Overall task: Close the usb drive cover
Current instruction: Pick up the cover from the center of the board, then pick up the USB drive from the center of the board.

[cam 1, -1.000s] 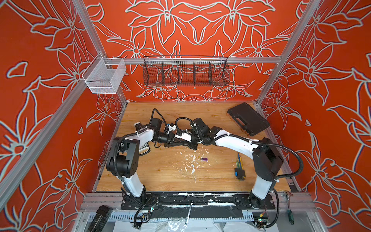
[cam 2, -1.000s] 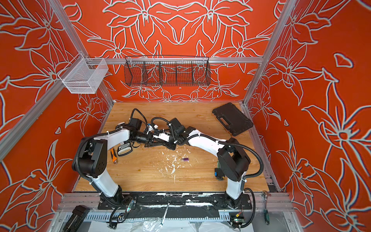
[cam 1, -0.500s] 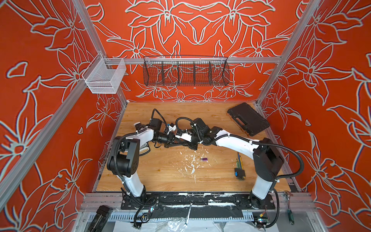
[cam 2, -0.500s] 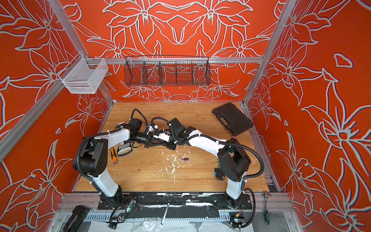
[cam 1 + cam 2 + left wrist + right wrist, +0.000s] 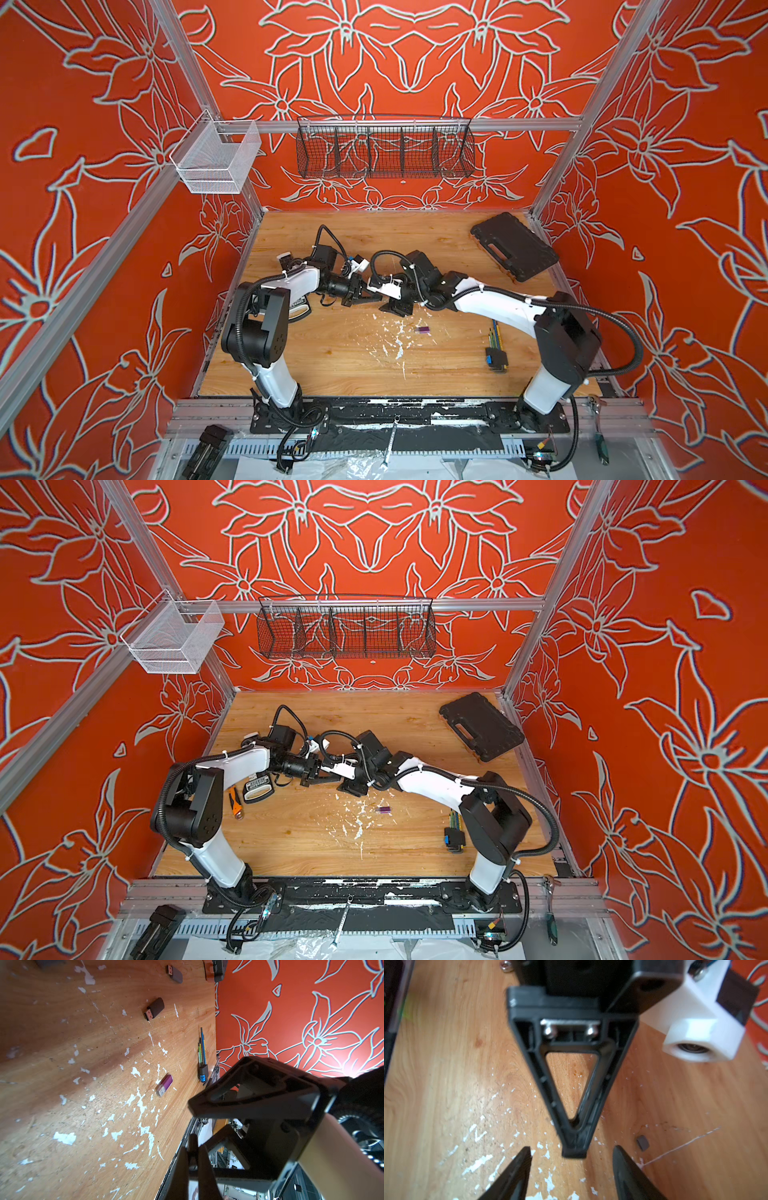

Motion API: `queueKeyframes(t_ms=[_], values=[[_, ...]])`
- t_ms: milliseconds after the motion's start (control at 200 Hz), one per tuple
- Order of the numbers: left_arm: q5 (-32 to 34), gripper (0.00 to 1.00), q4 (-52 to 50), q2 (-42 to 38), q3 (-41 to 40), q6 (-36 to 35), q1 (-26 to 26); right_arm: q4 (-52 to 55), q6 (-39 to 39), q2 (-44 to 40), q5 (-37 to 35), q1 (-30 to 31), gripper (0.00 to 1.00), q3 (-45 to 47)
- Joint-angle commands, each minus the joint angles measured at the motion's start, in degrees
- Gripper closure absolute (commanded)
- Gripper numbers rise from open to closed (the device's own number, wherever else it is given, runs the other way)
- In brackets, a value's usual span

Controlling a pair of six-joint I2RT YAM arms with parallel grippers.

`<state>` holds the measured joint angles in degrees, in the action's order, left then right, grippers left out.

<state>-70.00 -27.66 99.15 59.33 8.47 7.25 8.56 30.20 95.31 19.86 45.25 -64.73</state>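
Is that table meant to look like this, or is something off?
White flecks are scattered over the middle of the wooden table, like chipped paint. A dark usb drive and another dark drive lie with bare plugs, and a small dark piece, maybe a cap, lies alone.

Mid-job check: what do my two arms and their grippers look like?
The left arm and right arm match: white shells on the long links, black joint housings, black corrugated cable conduit looped outside, held by white ties. A white camera mount sits at each wrist. The left gripper and right gripper are black, with open-framed triangular fingers tapering to points.
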Motion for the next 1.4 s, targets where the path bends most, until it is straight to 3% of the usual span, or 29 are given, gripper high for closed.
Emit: queueKeyframes(t_ms=[0, 155, 325, 470, 631, 866, 1106, 1396], values=[[0.95, 1.0, 1.53, -3.17, -0.4, 0.67, 0.31, -6.22, 2.34, -3.92, -2.56, -1.24, 0.3, 3.13], [3.75, 1.0, 3.08, -4.78, -1.04, 1.89, 0.31, 4.97, 5.0, -6.3, 6.07, -8.3, 0.33, 1.59], [6.87, 1.0, 6.16, -7.91, -2.39, 3.97, 0.31, 23.66, 14.79, -2.2, 2.55, -12.66, 0.42, -5.1], [9.23, 1.0, 6.76, -9.98, -2.91, 4.93, 0.31, 27.36, 15.84, 0.69, 1.97, -17.27, 0.43, -6.12], [9.97, 1.0, 7.95, -11.04, -3.17, 6.23, 0.31, 28.55, 21.56, 5.11, -3.77, -18.22, 0.43, -7.98], [10.0, 1.0, 6.16, -10.81, -1.61, 5.68, 0.31, 33.13, 26.2, 12.68, -4.9, -20.51, 0.43, -15.88], [9.68, 1.0, 6.61, -9.7, -0.71, 6.71, 0.31, 36.41, 27.76, 18.45, -3.0, -21.35, 0.5, -20.84], [9.76, 1.0, 6.27, -9.15, -0.09, 6.82, 0.31, 36.21, 28.48, 20.17, -0.77, -21.41, 0.5, -21.64]])
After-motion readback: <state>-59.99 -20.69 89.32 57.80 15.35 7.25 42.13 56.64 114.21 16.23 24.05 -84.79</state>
